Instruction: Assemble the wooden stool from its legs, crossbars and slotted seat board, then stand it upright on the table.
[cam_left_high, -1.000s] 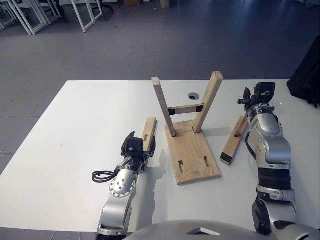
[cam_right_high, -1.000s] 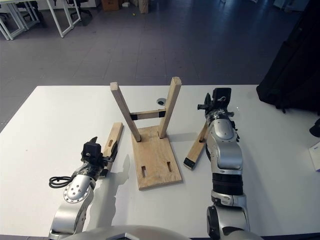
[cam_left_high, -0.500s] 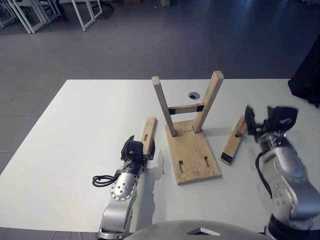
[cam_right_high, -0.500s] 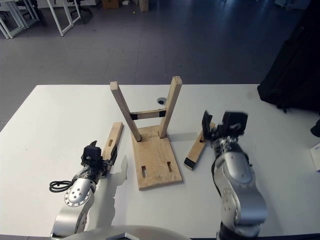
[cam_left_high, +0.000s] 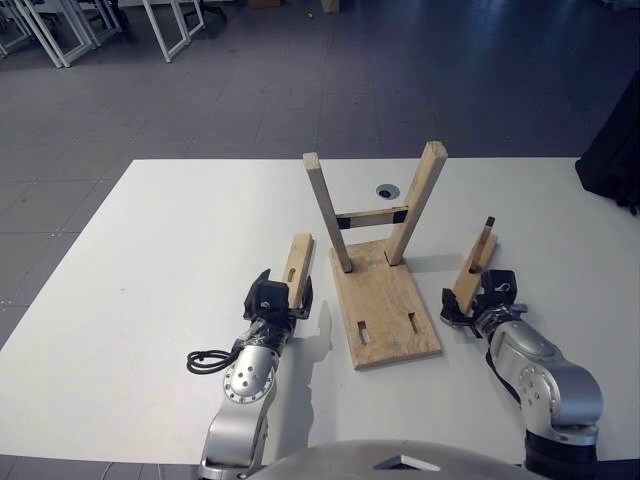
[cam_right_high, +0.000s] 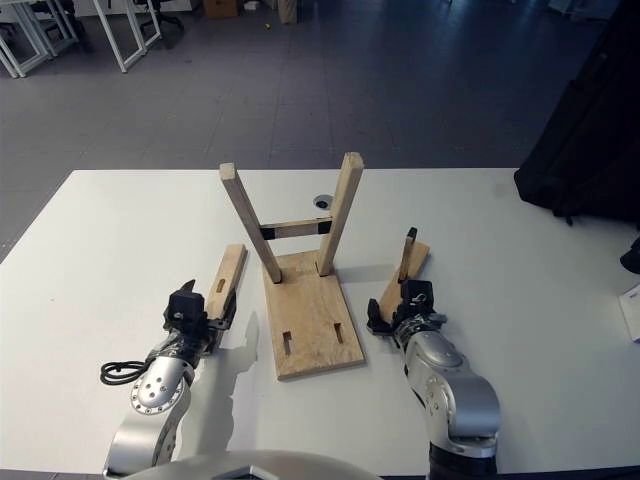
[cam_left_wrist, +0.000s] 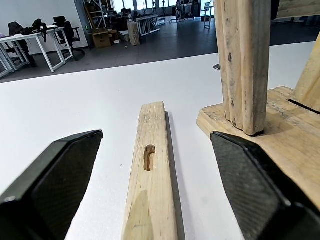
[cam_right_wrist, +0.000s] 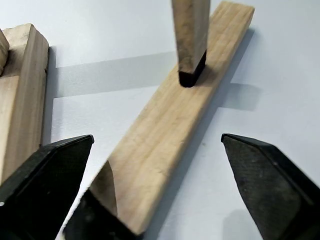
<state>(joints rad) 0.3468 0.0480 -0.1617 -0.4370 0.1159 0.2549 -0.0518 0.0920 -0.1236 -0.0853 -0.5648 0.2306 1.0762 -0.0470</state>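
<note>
The slotted seat board (cam_left_high: 385, 300) lies flat on the white table (cam_left_high: 150, 250). Two legs (cam_left_high: 327, 210) stand in its far slots, joined by a crossbar (cam_left_high: 372, 216). A loose leg (cam_left_high: 297, 260) lies left of the board, and my left gripper (cam_left_high: 278, 300) is open around its near end, fingers (cam_left_wrist: 50, 185) on both sides. Right of the board lies another leg (cam_left_high: 472, 268) with a short black-tipped crossbar (cam_right_wrist: 190, 35) standing in it. My right gripper (cam_left_high: 480, 300) is open at that leg's near end, its fingers (cam_right_wrist: 270, 185) straddling the wood.
Two near slots (cam_left_high: 364, 330) in the seat board are unfilled. A round cable hole (cam_left_high: 386, 190) sits behind the stool. A black cable (cam_left_high: 205, 357) loops beside my left arm. A dark bag (cam_left_high: 615, 150) hangs past the table's right edge.
My right arm has drawn back from the far end of the right leg and dropped to its near end, uncovering the upright crossbar. The left gripper has hardly shifted.
</note>
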